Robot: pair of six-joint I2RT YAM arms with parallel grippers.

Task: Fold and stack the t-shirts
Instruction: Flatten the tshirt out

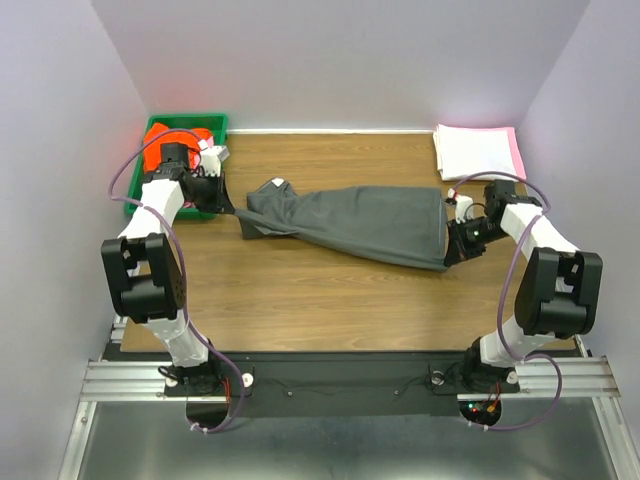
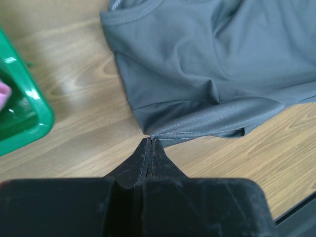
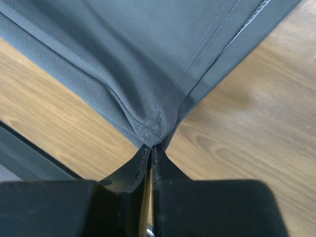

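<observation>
Across the middle of the wooden counter (image 1: 330, 300) lies a charcoal t-shirt (image 1: 360, 225), smooth, dark grey cloth with stitched hems, pulled out long and narrow with soft creases along its length. Its long axis runs left to right and dips slightly toward the near edge at the right end. The neck opening is at the left end, facing the green bin (image 1: 218, 125), and the bottom hem is at the right end.

The left fingers (image 2: 133, 168) are clenched on a hemmed corner at the shirt's near left – the tips meet with the cloth pinched between them. The right fingers (image 3: 168, 170) are pressed together on the near corner of the bottom hem, where the seams gather into a small bunch.

An orange-red t-shirt (image 1: 160, 135) sits crumpled in the bin at the far left. At the far right corner, a white t-shirt (image 1: 472, 150) lies folded over a pink t-shirt (image 1: 516, 150), well apart from the grey one.
</observation>
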